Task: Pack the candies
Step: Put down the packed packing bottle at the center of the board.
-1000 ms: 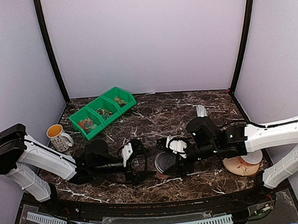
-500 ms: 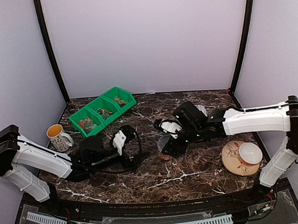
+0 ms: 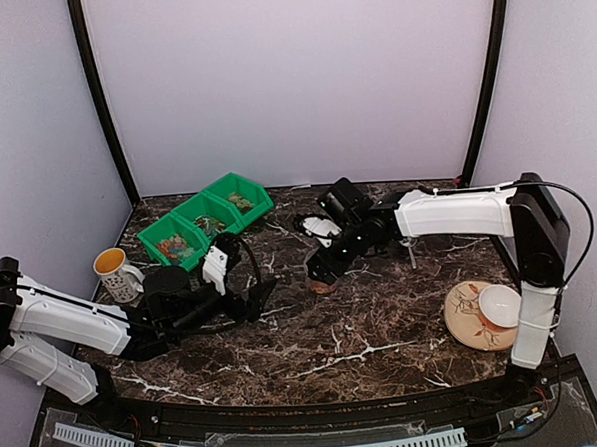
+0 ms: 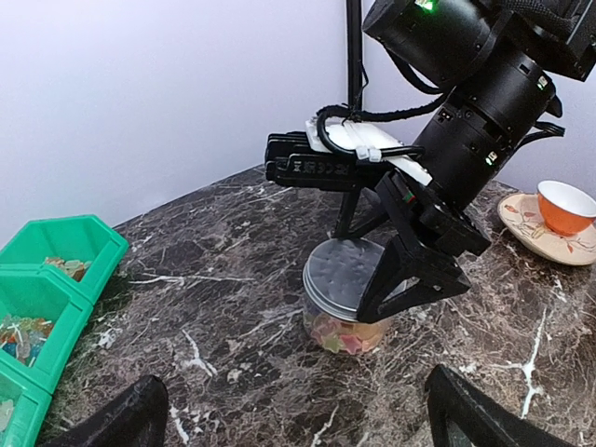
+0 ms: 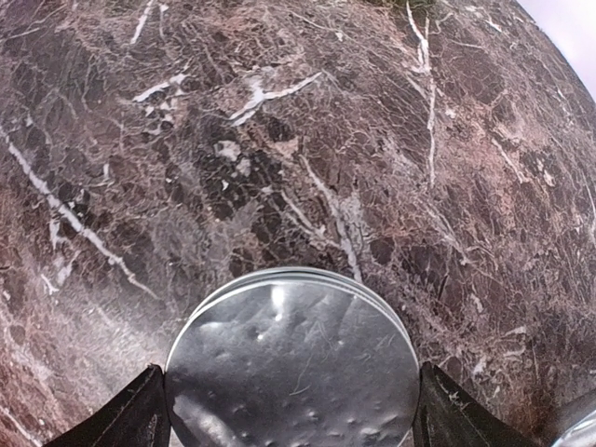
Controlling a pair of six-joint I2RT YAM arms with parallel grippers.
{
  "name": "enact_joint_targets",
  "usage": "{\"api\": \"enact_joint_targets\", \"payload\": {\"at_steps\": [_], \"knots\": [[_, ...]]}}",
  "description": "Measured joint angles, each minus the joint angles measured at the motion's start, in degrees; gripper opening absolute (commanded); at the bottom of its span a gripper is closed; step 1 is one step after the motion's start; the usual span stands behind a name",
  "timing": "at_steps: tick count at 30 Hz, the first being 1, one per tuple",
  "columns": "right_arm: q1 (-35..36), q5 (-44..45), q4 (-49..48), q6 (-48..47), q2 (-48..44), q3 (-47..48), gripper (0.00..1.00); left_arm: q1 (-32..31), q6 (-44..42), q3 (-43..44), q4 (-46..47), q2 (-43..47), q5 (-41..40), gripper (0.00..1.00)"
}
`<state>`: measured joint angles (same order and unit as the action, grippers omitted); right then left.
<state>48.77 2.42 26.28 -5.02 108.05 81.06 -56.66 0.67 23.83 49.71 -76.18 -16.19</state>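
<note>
Holding: the right gripper (image 3: 324, 266) is clamped across a clear jar (image 4: 340, 321), one finger on each side just under its metal lid (image 5: 293, 363). Whether the jar rests on the marble tabletop (image 3: 385, 349) or hangs just off it, I cannot tell.
Left tool: the left gripper (image 4: 293, 377) is released, fingers spread wide, grasping nothing.
Candies: a shallow layer of mixed coloured candies (image 4: 345, 337) lies in the bottom of the jar. More sit in the green bins (image 3: 206, 223) at the back left.
Key relation: the jar lies straight ahead of the left gripper, centred between its spread fingers yet apart from them. Its axis is upright, lid on top.
Nearer arm: the right, which has the jar; the left is near.
In the way: only bare marble between left gripper and jar. The right fingers occupy the jar's flanks, so a second grip would probably need the body below them, or a release first.
Around: a mug (image 3: 114, 273) by the left arm and a cup (image 3: 501, 305) on a saucer (image 3: 462, 333) far right, both well apart from the jar.
Stage, judged: lid on, so packing looks nearly done.
</note>
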Motion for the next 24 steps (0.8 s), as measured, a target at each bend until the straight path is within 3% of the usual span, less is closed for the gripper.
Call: {"api": "enact_joint_targets", "payload": {"at_steps": [12,19,24], "knots": [[-3.5,0.0,4.0,0.0,12.0,13.2,0.65,1.3,1.6,0.0,-1.5,0.1,-2.5,0.99],[-3.8,-0.1,5.1,-0.2,13.7,16.0,0.89,1.5,1.7,0.0,-1.8,0.1,-3.0,0.99],[-3.8,0.6,5.1,-0.7,13.7,16.0,0.98,1.5,1.8,0.0,-1.8,0.1,-3.0,0.99]]}}
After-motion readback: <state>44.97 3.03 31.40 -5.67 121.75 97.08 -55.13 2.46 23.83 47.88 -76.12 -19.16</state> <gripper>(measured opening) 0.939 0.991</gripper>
